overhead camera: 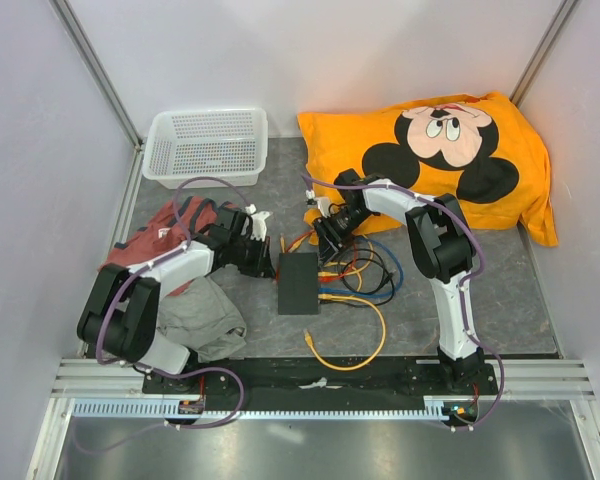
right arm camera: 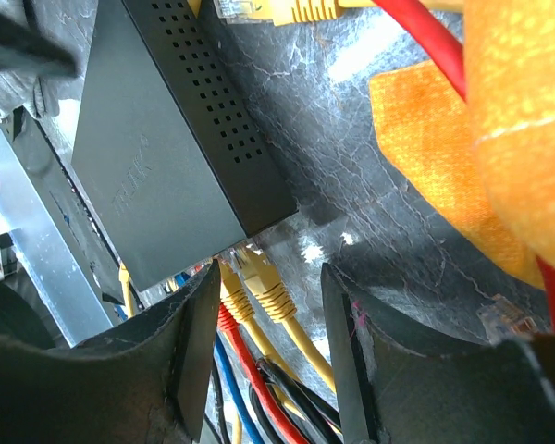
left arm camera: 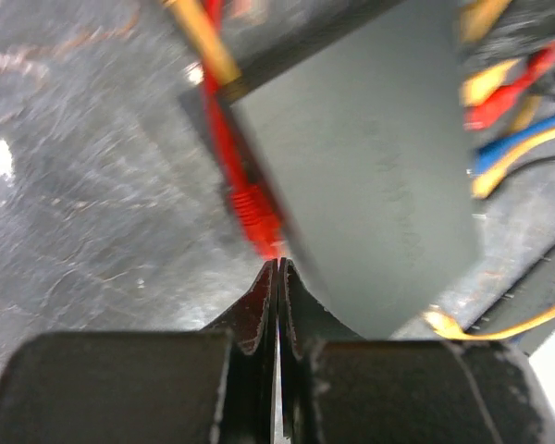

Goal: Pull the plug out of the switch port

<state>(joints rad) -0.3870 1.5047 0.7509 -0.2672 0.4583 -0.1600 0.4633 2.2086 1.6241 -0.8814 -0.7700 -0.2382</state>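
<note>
Resting on the grey bench [overhead camera: 510, 300], the flat matte black switch box [overhead camera: 299, 283] has our left pincer [left arm camera: 277, 277] clenched beside it, right pincer [right arm camera: 268, 276] released astride a yellow plastic plug [right arm camera: 276, 298]. We should pinch its clip, then pull straight.

Left arm [overhead camera: 170, 265] jaws pressed together — right arm [overhead camera: 390, 200] jaws spread apart.

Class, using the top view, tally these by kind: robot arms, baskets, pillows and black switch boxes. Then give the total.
Arms: 2 (left arm, right arm)
basket: 1
pillow: 1
switch: 1
Total: 5
</note>
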